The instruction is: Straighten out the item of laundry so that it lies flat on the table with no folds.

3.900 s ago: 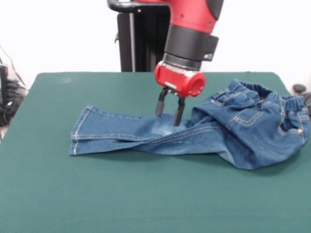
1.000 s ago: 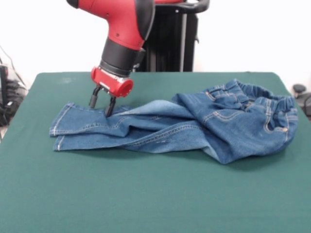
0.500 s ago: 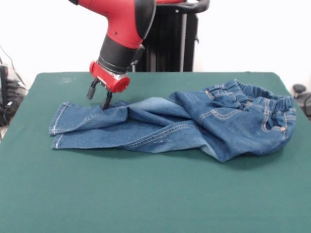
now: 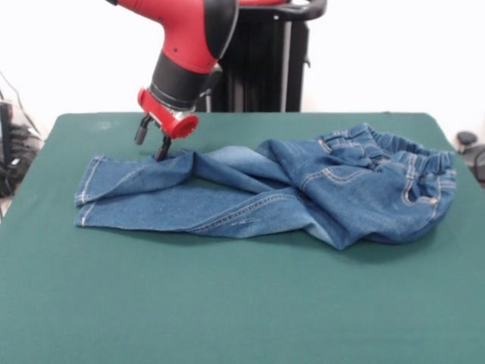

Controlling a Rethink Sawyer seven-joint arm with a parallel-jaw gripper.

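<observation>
Across the middle of the green desk (image 4: 242, 303), the jeans (image 4: 265, 201) are lying lengthwise, with the leg cuffs at the picture's left and the elastic waistband bunched at the right. One leg is resting on top of the other, and the seat is twisting over itself in a thick fold near the pockets. At the far edge of the legs, close to the cuffs, the tool (image 4: 152, 142) is hanging tilted, its two dark fingers (image 4: 162, 149) spread apart; one tip is touching the denim's edge while the other is standing clear over bare felt. No cloth is sitting between them, so nothing is being pinched.

Judging from this, the legs are looking mostly stretched, while the twisted seat is remaining the main fault. To do this step well, the tool is needing a firm bite on a single layer only, low against the felt, followed by a slow pull away from the waistband so the upper leg is sliding off the lower one. Lifting too high is risking dragging the whole garment instead of spreading it.
</observation>
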